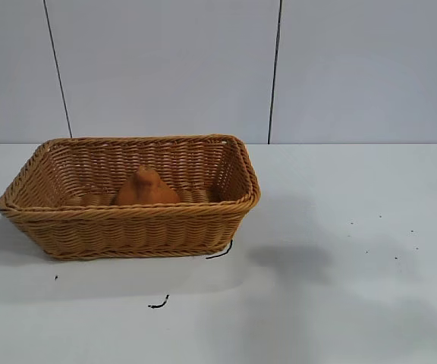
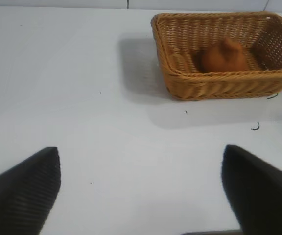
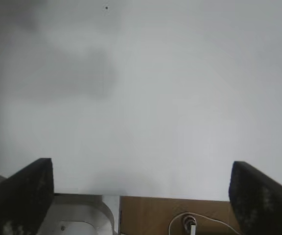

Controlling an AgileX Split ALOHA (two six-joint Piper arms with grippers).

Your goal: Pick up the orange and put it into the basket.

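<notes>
The orange sits inside the basket, resting on its woven floor near the middle, pointed top up, nothing gripping it. By the look of it the job is done: fruit delivered, only the arms' retreat possibly left. The basket stands on the white desk. The left tool hangs well apart from the basket, spread wide and empty, looking across bare desk toward the orange. The right tool hangs over the desk's edge, also released and holding nothing, with basket and orange outside its view.
</notes>
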